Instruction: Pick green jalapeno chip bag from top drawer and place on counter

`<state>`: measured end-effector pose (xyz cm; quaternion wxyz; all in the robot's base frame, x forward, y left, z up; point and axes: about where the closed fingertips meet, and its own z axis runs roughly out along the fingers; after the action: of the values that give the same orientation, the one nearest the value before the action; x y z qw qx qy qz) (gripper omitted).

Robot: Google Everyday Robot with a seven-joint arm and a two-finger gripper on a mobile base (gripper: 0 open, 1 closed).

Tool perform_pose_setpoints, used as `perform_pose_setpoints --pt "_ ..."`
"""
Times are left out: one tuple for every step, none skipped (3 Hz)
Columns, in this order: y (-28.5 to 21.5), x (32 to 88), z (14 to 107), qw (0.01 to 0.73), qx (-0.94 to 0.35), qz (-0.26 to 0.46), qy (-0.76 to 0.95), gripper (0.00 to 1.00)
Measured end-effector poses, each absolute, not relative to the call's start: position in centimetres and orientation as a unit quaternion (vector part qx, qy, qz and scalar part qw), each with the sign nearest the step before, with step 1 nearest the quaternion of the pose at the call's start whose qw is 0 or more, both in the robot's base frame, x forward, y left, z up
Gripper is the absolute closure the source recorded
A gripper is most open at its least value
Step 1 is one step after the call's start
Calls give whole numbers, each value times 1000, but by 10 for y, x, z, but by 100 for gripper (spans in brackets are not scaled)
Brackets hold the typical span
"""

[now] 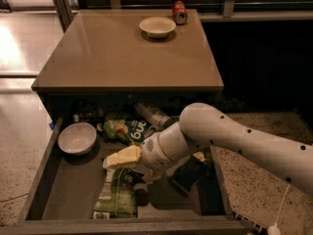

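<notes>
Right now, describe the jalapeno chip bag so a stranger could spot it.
Look in the open top drawer below the counter. Near its front, just beneath the pincer, lies the green jalapeno chip bag: crumpled and dark, unlike the brighter green bag with white lettering further back.

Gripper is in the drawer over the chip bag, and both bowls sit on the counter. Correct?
No. The camera view shows one bowl on the counter; the other bowl is in the drawer. The gripper is in the drawer over the chip bag.

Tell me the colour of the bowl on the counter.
White bowl, camera view; gripper hangs over the drawer.
</notes>
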<state>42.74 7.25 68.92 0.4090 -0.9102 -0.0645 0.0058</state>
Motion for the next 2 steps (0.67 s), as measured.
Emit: perform_pose_setpoints --pt "74 426 688 410 -910 8 -66 31" --pt "78 424 685 410 -909 14 -70 32"
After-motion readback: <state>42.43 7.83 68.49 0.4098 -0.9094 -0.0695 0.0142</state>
